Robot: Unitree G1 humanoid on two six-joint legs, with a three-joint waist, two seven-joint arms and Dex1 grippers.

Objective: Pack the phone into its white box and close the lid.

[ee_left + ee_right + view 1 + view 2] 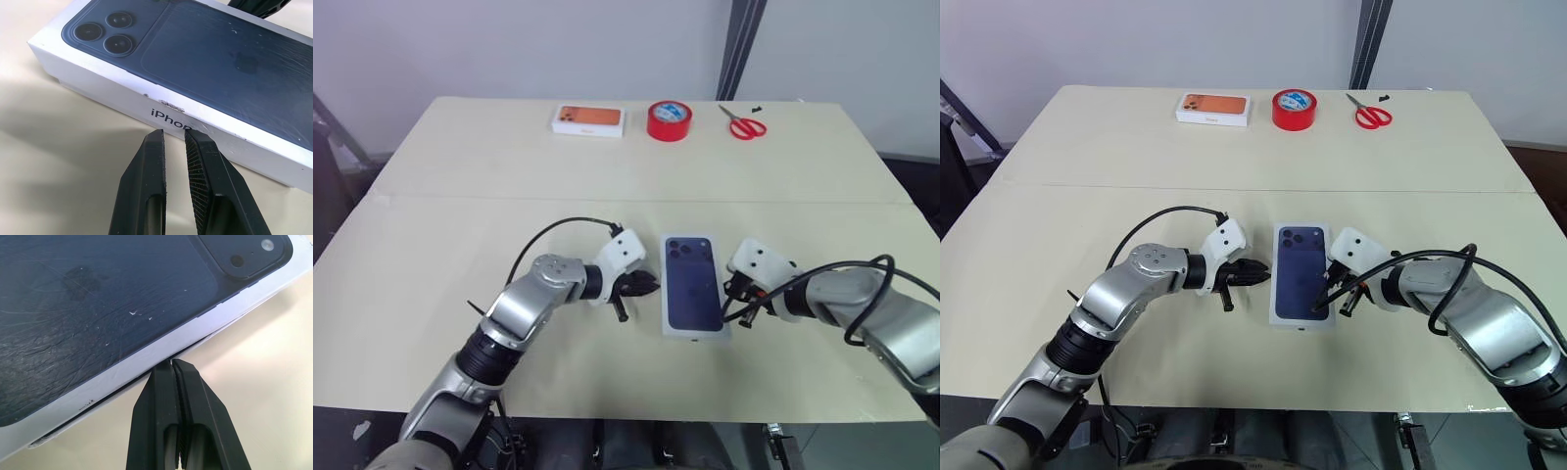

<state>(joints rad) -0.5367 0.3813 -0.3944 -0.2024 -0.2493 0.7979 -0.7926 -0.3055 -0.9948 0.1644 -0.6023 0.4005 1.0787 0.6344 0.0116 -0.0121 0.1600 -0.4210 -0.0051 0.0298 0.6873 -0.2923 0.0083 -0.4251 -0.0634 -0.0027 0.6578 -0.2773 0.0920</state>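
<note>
Two end effectors | left [647, 287] slightly parted | right [172, 363] clenched | lid [693, 284] glossy, scratched, rectangular

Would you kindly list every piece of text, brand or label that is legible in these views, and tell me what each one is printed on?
"iPho": black letters on the white side wall of the lid; the rest of the word is hidden behind the left pincer.
White box with orange picture: any print is too small to read.
Red tape roll: no readable print.
Red scissors: no text visible.
</note>
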